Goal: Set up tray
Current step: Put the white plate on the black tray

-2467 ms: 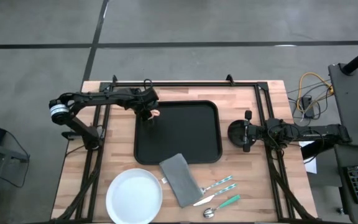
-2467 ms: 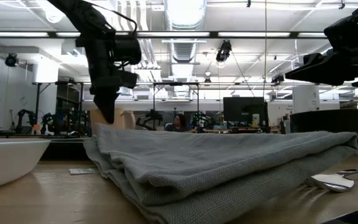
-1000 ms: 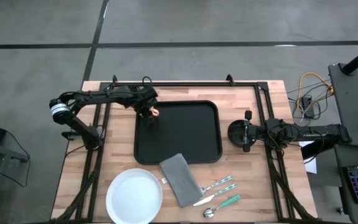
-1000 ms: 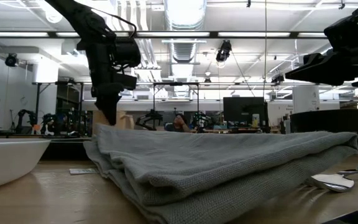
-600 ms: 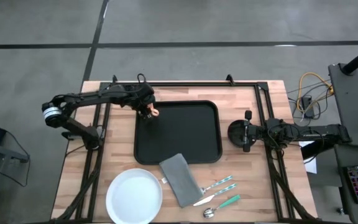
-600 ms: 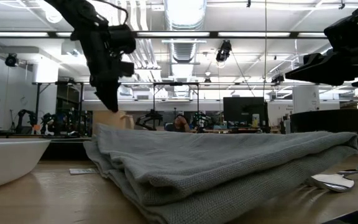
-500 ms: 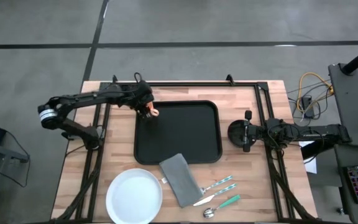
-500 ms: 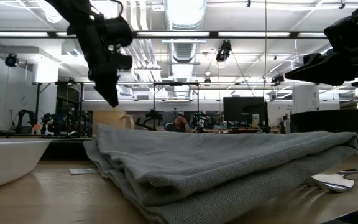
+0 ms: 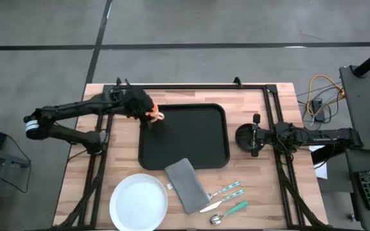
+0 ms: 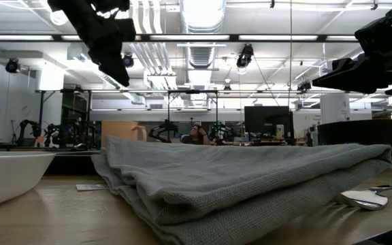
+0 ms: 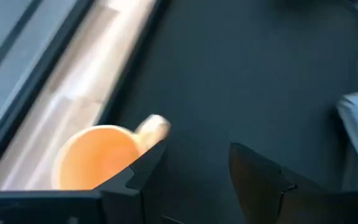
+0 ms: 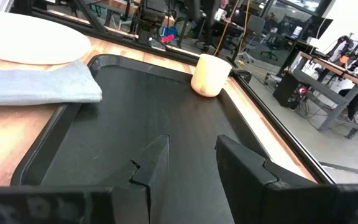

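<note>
Black and raised at the rim, your tray (image 9: 191,138) lies in the middle of the wooden desk (image 9: 275,199), toward its far edge. You have a small pale orange mug (image 9: 153,115) standing in the tray's far left corner, handle turned toward the tray's middle. Your left tool (image 9: 140,108) hangs just beside that mug, above the tray's left rim; the left wrist view shows its fingers (image 11: 145,171) parted with nothing between them, the mug (image 11: 98,155) apart from them. Your right tool (image 9: 254,135) waits off the tray's right side, its fingers (image 12: 241,162) spread and empty, pointing across the tray. A folded grey napkin (image 9: 186,185) overlaps the tray's near rim. Left of it sits the white plate (image 9: 139,202); right of it lies cutlery (image 9: 227,199) with teal handles.
</note>
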